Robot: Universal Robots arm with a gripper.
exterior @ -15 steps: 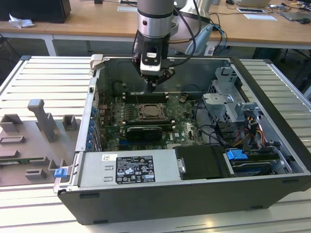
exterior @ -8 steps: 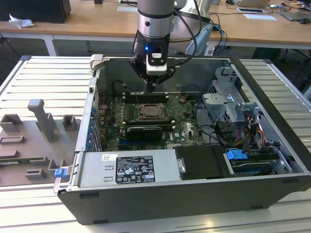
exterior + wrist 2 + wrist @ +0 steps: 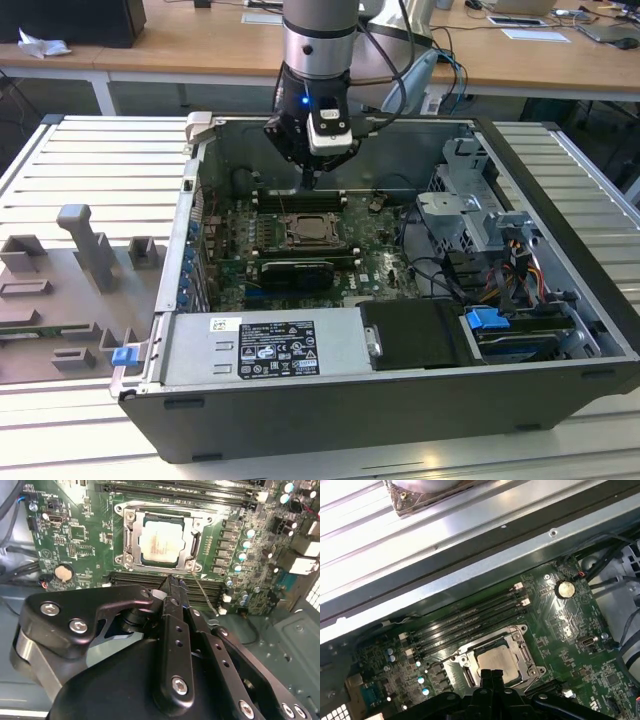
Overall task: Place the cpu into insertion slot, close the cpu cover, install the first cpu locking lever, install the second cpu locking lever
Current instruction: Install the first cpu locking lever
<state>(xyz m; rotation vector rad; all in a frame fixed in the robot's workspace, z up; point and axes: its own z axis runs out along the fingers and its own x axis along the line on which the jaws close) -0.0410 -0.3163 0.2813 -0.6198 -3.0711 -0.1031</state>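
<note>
The cpu (image 3: 161, 541), a pale silvery square, lies flat in the insertion slot (image 3: 142, 560) on the green board, also seen in the first wrist view (image 3: 496, 661) and the exterior view (image 3: 308, 230). The cpu cover (image 3: 131, 539), a silvery frame, lies down around the chip. A thin metal locking lever (image 3: 205, 596) slants out from one socket corner across the memory slots. My gripper (image 3: 173, 580) is shut with nothing between its fingers. It hovers just above the socket's edge, beside that lever. In the exterior view the gripper (image 3: 310, 182) hangs over the board just behind the socket.
Long memory slots (image 3: 150, 577) run along both sides of the socket. A black card (image 3: 290, 272) lies in front of it, then the power supply (image 3: 265, 345). Cables and a drive cage (image 3: 470, 215) are on the exterior view's right, with case walls (image 3: 200, 180) all round.
</note>
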